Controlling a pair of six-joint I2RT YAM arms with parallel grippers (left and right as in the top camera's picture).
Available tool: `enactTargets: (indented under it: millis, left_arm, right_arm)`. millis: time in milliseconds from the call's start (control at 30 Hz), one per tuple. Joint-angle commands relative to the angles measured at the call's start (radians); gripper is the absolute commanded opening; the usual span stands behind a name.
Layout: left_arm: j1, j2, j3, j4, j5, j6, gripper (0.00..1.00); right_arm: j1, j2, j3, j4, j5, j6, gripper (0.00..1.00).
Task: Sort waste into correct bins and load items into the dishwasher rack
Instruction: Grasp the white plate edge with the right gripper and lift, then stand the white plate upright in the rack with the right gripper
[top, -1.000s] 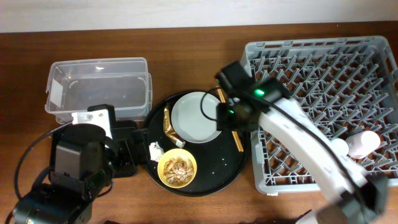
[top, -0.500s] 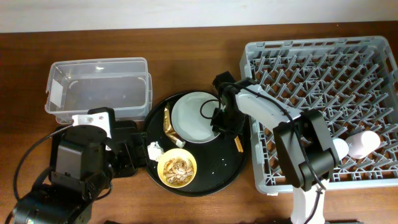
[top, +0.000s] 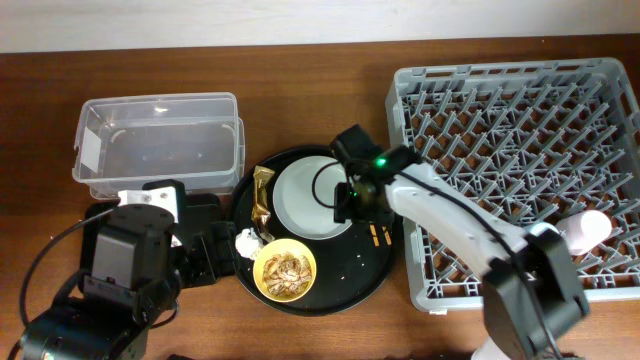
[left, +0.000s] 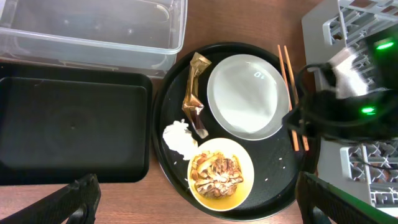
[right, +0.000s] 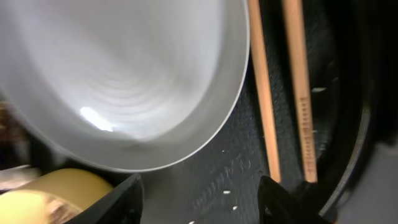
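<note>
The plate (right: 124, 74) lies flat on the round tray (right: 236, 162) just ahead of the right gripper (right: 199, 202), whose fingers are spread and hold nothing; the chopsticks (right: 264, 112) lie just off its right finger. The plate looks rigid, glossy and probably slick, so its raised near rim seems the best place to pinch. A tiny mark on one chopstick is unreadable.

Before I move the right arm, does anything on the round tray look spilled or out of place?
Yes, minor: a few loose rice grains lie scattered on the round black tray, between the yellow bowl and the chopsticks. The wrapper and tissue lie there unsorted. Nothing looks broken or tipped.
</note>
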Motion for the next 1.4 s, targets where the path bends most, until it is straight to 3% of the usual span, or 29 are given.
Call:
enactTargets:
  millis: [0, 167, 267, 400, 567, 700, 800, 833, 1033, 1200, 1367]
  left_arm:
    - [0.001, -0.003, 0.006, -0.002, -0.011, -0.008, 1.0]
    - [0.001, -0.003, 0.006, -0.002, -0.011, -0.008, 1.0]
    - [0.001, -0.003, 0.006, -0.002, -0.011, -0.008, 1.0]
    - [0.001, -0.003, 0.006, -0.002, -0.011, -0.008, 1.0]
    - [0.001, -0.003, 0.006, -0.002, -0.011, -0.008, 1.0]
    - [0.001, -0.003, 0.006, -0.002, -0.011, -0.008, 1.0]
    - [0.001, -0.003, 0.006, -0.002, -0.011, -0.008, 1.0]
    - [0.001, -0.003, 0.006, -0.002, -0.011, -0.008, 1.0]
    - [0.001, -0.003, 0.006, -0.002, -0.011, -0.008, 1.0]
    - [0.001, -0.003, 0.006, -0.002, -0.012, -0.008, 1.0]
    - [0.001, -0.003, 0.006, -0.002, -0.011, -0.008, 1.0]
  right_arm:
    - [0.006, 0.066, -0.011, 0.027, -0.019, 0.063, 0.48]
    - [0.005, 0.176, -0.011, 0.051, -0.029, 0.202, 0.33]
    - [0.003, 0.187, -0.011, 0.082, -0.034, 0.201, 0.05]
    - [-0.047, 0.089, -0.009, 0.039, 0.014, 0.175, 0.04]
    - [-0.072, -0.275, -0.009, -0.019, 0.29, 0.077, 0.04]
    - [-0.282, -0.61, -0.009, -0.012, 0.649, -0.22, 0.04]
    - [-0.495, -0.607, -0.01, 0.071, 0.718, -0.638, 0.04]
    - [-0.533, -0.574, -0.01, 0.093, 0.718, -0.713, 0.04]
    - [-0.599, -0.338, -0.01, 0.315, 0.899, -0.964, 0.04]
    - [-0.599, -0.299, -0.01, 0.496, 0.976, -1.137, 0.04]
    - [-0.597, -0.237, -0.01, 0.496, 0.968, -1.144, 0.04]
